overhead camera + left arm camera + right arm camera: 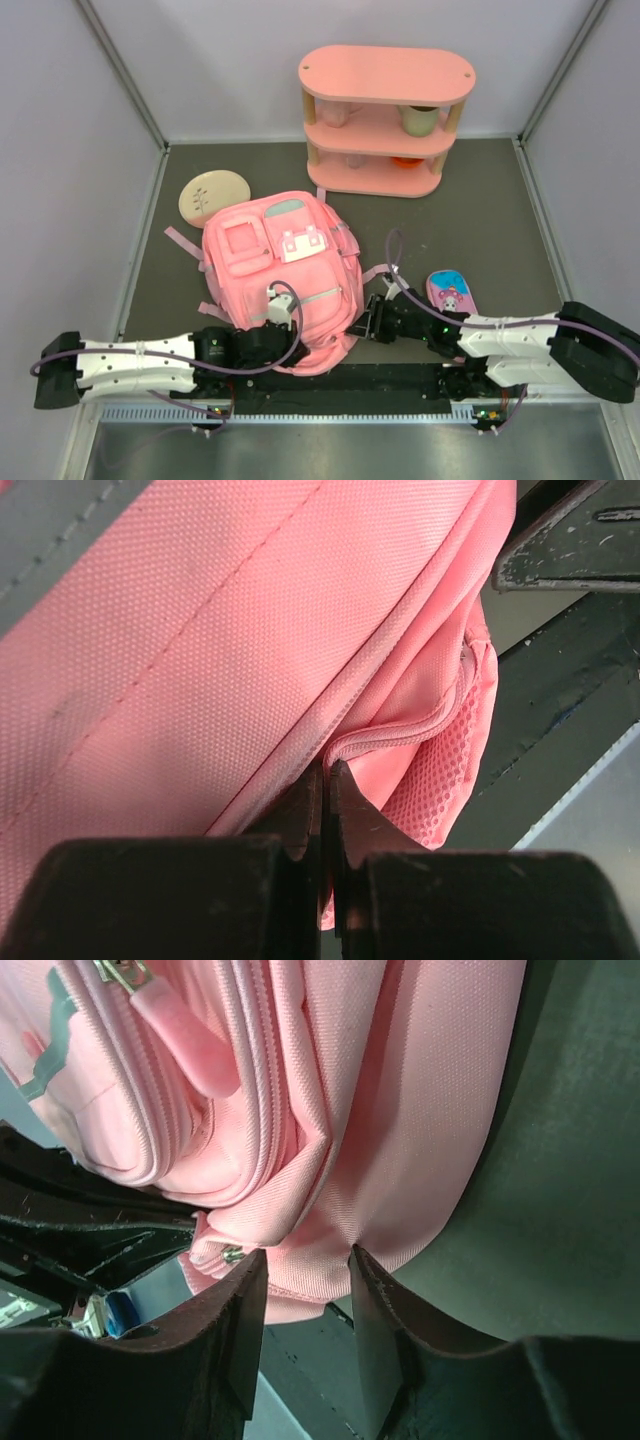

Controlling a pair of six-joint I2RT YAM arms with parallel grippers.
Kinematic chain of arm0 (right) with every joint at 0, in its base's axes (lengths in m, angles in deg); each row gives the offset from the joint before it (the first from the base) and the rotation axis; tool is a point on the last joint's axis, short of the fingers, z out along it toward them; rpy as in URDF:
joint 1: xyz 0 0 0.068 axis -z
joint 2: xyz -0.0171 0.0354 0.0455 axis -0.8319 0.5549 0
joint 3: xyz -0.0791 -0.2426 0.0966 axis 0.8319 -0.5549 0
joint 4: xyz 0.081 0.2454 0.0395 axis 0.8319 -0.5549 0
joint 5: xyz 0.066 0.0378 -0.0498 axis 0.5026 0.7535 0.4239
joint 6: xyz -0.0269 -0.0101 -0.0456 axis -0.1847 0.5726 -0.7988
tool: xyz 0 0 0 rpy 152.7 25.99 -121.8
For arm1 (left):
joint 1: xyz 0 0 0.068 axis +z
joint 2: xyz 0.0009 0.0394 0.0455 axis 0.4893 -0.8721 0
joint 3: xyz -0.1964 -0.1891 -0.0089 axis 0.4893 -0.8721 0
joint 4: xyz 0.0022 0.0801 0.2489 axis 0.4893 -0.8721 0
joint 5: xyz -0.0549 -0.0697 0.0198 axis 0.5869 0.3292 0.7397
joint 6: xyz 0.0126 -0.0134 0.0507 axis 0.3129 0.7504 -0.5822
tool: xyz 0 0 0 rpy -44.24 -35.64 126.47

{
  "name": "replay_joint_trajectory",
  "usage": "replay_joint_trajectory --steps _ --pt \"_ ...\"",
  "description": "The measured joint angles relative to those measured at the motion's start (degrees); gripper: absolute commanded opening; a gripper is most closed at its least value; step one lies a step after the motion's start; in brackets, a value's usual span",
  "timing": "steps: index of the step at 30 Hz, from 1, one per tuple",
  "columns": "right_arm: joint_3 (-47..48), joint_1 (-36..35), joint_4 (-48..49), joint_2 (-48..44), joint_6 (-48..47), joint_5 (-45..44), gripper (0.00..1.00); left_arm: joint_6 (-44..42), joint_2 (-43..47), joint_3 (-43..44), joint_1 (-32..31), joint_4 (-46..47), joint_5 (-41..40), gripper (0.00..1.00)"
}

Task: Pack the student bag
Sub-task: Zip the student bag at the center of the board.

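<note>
Pinching the student bag (275,255) at its zip seam with the left hand (325,777), nearly shut — straddling a loose fold with the half-open right hand (305,1262). Sprawled centre-left by the near edge of the surface (480,215); probably soft, light, floppy — best gripped at seams.

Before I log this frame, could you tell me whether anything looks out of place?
Only the student bag: it lies askew on the table, its near end bunched into folds. The left gripper is shut on a seam there, and the open right gripper straddles a fold.
</note>
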Motion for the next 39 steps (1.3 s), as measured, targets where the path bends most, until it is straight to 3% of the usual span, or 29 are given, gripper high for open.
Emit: replay_joint_trajectory --steps 2,8,16,24,32,34,39 --pt "0.0 0.0 2.1 2.2 0.4 0.1 0.34 0.2 -1.7 0.2 0.0 0.8 0.0 0.0" --pt "0.1 0.0 5.8 5.9 0.4 0.8 0.37 0.3 -3.5 0.4 0.0 2.6 0.1 0.0" --pt "0.6 0.0 6.4 6.2 0.7 1.5 0.38 0.1 -3.4 0.3 0.0 2.8 0.2 0.0" --pt "1.4 0.0 6.2 6.7 1.0 2.1 0.32 -0.1 -3.6 0.3 0.0 2.9 0.2 0.0" --pt "1.7 0.0 11.7 11.3 2.3 3.1 0.37 -0.7 -4.7 0.4 0.0 3.7 0.2 0.0" --pt "1.7 0.0 12.8 11.6 3.0 3.1 0.34 -0.9 -4.9 0.4 0.0 3.9 0.2 0.0" --pt "1.7 -0.1 13.6 11.6 4.5 2.8 0.09 -1.2 -5.0 0.4 0.0 4.2 0.2 0.0"
